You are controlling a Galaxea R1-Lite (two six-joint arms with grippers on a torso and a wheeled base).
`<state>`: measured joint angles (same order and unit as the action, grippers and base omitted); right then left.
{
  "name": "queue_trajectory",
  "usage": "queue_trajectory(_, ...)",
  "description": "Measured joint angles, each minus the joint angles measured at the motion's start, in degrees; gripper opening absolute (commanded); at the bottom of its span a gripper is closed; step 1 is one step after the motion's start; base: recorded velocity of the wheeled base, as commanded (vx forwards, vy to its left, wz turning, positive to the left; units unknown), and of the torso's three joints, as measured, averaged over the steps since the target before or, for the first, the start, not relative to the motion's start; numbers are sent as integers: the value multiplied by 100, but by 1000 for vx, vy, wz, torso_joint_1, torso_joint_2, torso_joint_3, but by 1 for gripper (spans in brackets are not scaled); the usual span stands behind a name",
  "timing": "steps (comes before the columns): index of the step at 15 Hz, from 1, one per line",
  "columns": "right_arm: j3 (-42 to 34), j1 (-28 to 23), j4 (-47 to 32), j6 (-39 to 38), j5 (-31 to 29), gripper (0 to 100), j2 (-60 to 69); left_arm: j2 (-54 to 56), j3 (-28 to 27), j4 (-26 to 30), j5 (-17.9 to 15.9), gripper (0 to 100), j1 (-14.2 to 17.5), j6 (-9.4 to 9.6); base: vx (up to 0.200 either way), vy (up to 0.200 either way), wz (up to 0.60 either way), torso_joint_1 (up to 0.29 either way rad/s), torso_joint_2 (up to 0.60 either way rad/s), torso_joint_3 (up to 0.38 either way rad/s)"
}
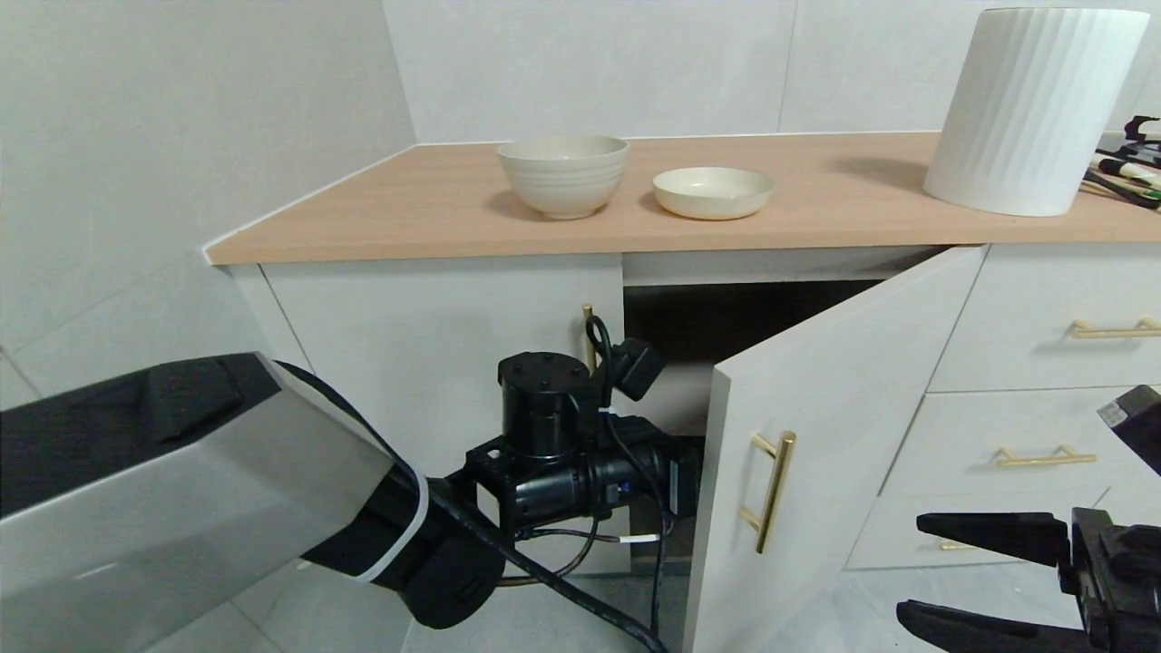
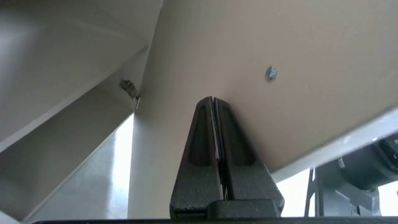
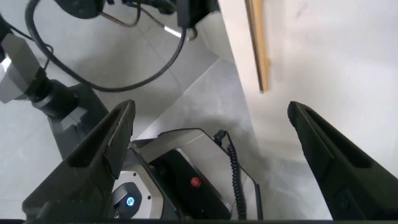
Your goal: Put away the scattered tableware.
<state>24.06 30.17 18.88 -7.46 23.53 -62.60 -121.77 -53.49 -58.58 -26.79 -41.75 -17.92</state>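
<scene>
The wooden countertop (image 1: 408, 209) bears a bowl (image 1: 563, 174), a shallow dish (image 1: 713, 191) and a ribbed container (image 1: 1034, 109).

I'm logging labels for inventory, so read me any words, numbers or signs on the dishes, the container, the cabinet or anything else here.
No text can be read.
The bowl, shallow dish, white ribbed container and open cabinet door are all plain.
Any print on the pens is too small to tell.

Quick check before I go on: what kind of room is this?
Most likely a kitchen. A wood-look countertop carries a bowl and a shallow dish. White drawers with brass handles and an open cabinet door sit beneath it, and the walls are tiled.
</scene>
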Motion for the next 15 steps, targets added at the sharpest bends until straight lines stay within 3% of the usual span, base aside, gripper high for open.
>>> queue_trajectory(6,-4,9,11,5,17,100,128,-152,-436,127,371,0,-66,0,0,0,0,0,0,0)
queue_trajectory(8,0,22,7,5,26,100,163,-160,-447,127,384,0,-201,0,0,0,0,0,0,0)
queue_trajectory(11,5,160,9,0,26,100,276,-135,-447,124,723,0,-380,0,0,0,0,0,0,0)
queue_trajectory(15,-17,610,0,0,167,100,706,-83,-513,261,780,0,-891,0,0,0,0,0,0,0)
